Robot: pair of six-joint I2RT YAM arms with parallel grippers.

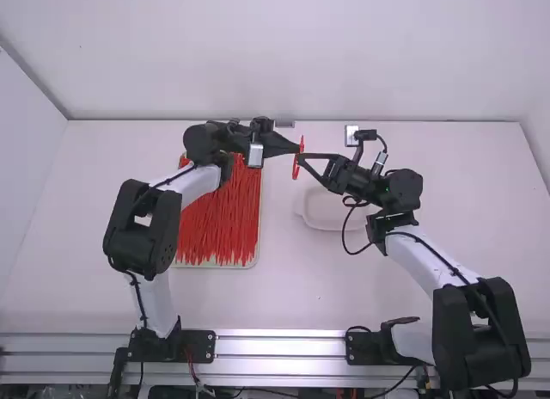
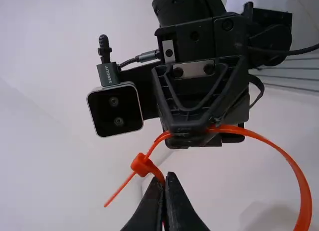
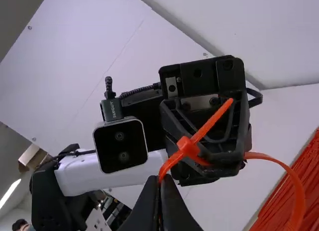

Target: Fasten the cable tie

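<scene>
Cable tie (image 2: 142, 165), orange-red, one item. Held in the air over the far middle of the white table (image 1: 86, 201), between the two grippers, which meet tip to tip. The strap is threaded through the head and forms a wide loop, and the thin tail pokes out past the head.

Left gripper (image 2: 164, 181): fingers pressed together on the strap just beside the head.

Right gripper (image 3: 160, 183): fingers likewise closed tight on the cable tie, close to the head (the loop curves away around the facing gripper).

Tray (image 1: 215, 265): pale and flat, on the table under the left arm, heaped with loose red ties (image 1: 219, 218).

Dish (image 1: 322, 214): shallow and clear, on the table just beside the tray, below the right arm's wrist.
</scene>
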